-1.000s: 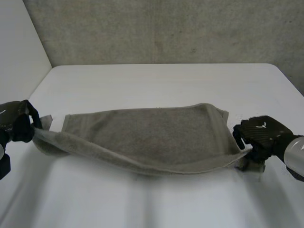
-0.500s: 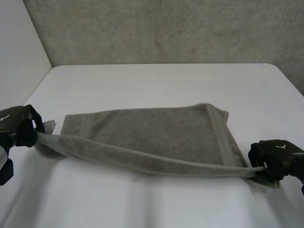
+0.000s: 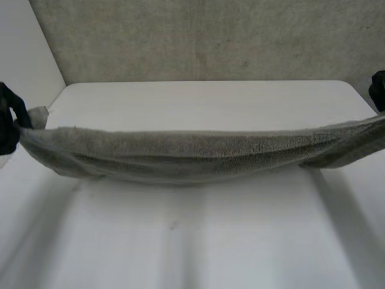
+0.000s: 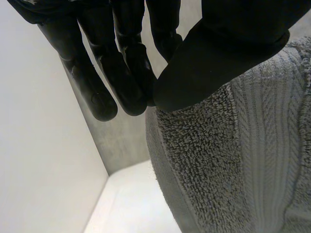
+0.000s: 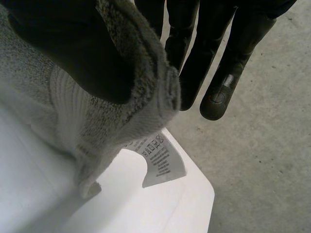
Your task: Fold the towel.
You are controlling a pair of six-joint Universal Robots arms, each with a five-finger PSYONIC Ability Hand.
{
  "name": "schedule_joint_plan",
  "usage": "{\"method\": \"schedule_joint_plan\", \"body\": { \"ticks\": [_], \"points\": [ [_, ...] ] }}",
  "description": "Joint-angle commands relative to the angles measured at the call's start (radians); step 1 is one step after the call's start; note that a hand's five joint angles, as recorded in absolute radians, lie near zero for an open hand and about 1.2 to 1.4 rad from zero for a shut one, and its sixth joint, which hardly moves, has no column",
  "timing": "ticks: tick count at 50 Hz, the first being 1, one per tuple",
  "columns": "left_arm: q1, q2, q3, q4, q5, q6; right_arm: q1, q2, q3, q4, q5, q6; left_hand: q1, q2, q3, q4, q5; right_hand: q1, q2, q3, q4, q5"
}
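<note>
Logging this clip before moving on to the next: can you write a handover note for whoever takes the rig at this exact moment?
Left hand: shut on the towel, thumb pinching one end against the fingers.
Right hand: shut on the towel's other end, by its sewn label.
Towel: stretched between the hands over the white table, sagging in the middle; I cannot tell whether the sag touches the table.
Done: both ends gripped and raised.
Left: probably carry the held edge across, lay the fold down, release.

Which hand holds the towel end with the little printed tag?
The right hand: the white tag hangs from the towel corner pinched under its thumb. The left hand grips looped terry beside the ribbed band.
</note>
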Motion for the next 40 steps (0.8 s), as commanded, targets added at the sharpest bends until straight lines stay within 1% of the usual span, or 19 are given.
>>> {"method": "schedule_joint_plan", "body": {
  "ticks": [1,2,4,5,7,10,12,16,18,24,26,27,28,29,30,31,32,34,40],
  "points": [
    [-0.009,-0.216,0.03,0.011,0.003,0.011,0.115,0.251,-0.053,0.029,0.073,-0.075,0.189,0.177,0.18,0.178,0.181,0.424,0.223,0.211,0.203,0.243],
    [-0.009,-0.217,0.03,0.011,0.003,0.011,0.116,0.252,-0.053,0.029,0.073,-0.076,0.189,0.177,0.18,0.178,0.181,0.424,0.223,0.211,0.203,0.243],
    [-0.031,-0.363,0.07,0.013,-0.005,0.015,0.204,0.419,-0.102,0.034,0.212,-0.146,0.189,0.177,0.18,0.178,0.181,0.424,0.223,0.211,0.203,0.243],
    [-0.031,-0.364,0.07,0.013,-0.005,0.015,0.205,0.419,-0.102,0.034,0.213,-0.146,0.189,0.177,0.18,0.178,0.181,0.424,0.223,0.211,0.203,0.243],
    [-0.077,-0.541,0.146,0.011,-0.02,0.031,0.269,0.552,-0.162,0.035,0.333,-0.203,0.189,0.177,0.18,0.178,0.181,0.424,0.223,0.211,0.203,0.243],
    [-0.094,-0.623,0.191,0.01,-0.039,0.038,0.306,0.664,-0.226,0.023,0.396,-0.215,0.189,0.177,0.18,0.178,0.181,0.424,0.223,0.211,0.203,0.243],
    [-0.12,-0.745,0.284,0.008,-0.1,0.063,0.315,0.716,-0.266,0.019,0.4,-0.211,0.189,0.177,0.18,0.178,0.181,0.424,0.223,0.211,0.203,0.243],
    [-0.155,-0.847,0.395,0.008,-0.152,0.087,0.338,0.798,-0.36,-0.026,0.397,-0.201,0.189,0.177,0.18,0.178,0.181,0.424,0.223,0.211,0.203,0.243],
    [-0.177,-0.889,0.455,0.011,-0.168,0.091,0.362,0.846,-0.465,-0.136,0.418,-0.159,0.189,0.177,0.18,0.178,0.181,0.424,0.223,0.211,0.203,0.243],
    [-0.224,-0.944,0.694,0.105,-0.18,0.086,0.392,0.858,-0.624,-0.357,0.504,-0.112,0.189,0.177,0.18,0.178,0.181,0.424,0.223,0.211,0.203,0.243],
    [-0.23,-0.933,0.76,0.286,-0.185,0.083,0.409,0.823,-0.666,-0.566,0.548,-0.106,0.189,0.177,0.18,0.178,0.181,0.424,0.223,0.211,0.203,0.243],
    [-0.23,-0.933,0.76,0.287,-0.185,0.083,0.409,0.823,-0.666,-0.567,0.549,-0.106,0.189,0.177,0.18,0.178,0.181,0.424,0.223,0.211,0.203,0.243],
    [-0.236,-0.912,0.768,0.409,-0.192,0.078,0.413,0.786,-0.656,-0.687,0.555,-0.102,0.189,0.177,0.18,0.178,0.181,0.424,0.223,0.211,0.203,0.243],
    [-0.236,-0.912,0.768,0.41,-0.192,0.078,0.413,0.746,-0.631,-0.809,0.556,-0.102,0.189,0.177,0.18,0.178,0.181,0.424,0.223,0.211,0.203,0.243],
    [-0.241,-0.875,0.761,0.542,-0.212,0.074,0.413,0.746,-0.631,-0.81,0.556,-0.102,0.189,0.177,0.18,0.178,0.181,0.424,0.223,0.211,0.203,0.243],
    [-0.247,-0.837,0.748,0.664,-0.236,0.069,0.412,0.705,-0.595,-0.916,0.558,-0.1,0.189,0.177,0.18,0.178,0.181,0.424,0.223,0.211,0.203,0.243],
    [-0.247,-0.837,0.748,0.665,-0.237,0.069,0.412,0.705,-0.594,-0.917,0.558,-0.1,0.189,0.177,0.18,0.178,0.181,0.424,0.223,0.211,0.203,0.243],
    [-0.259,-0.783,0.709,0.818,-0.263,0.069,0.418,0.648,-0.518,-1.03,0.555,-0.102,0.189,0.177,0.18,0.178,0.181,0.424,0.223,0.211,0.203,0.243],
    [-0.278,-0.766,0.655,0.78,-0.263,0.064,0.416,0.625,-0.444,-0.957,0.516,-0.097,0.189,0.177,0.18,0.178,0.181,0.424,0.223,0.211,0.203,0.243]
  ]
}}
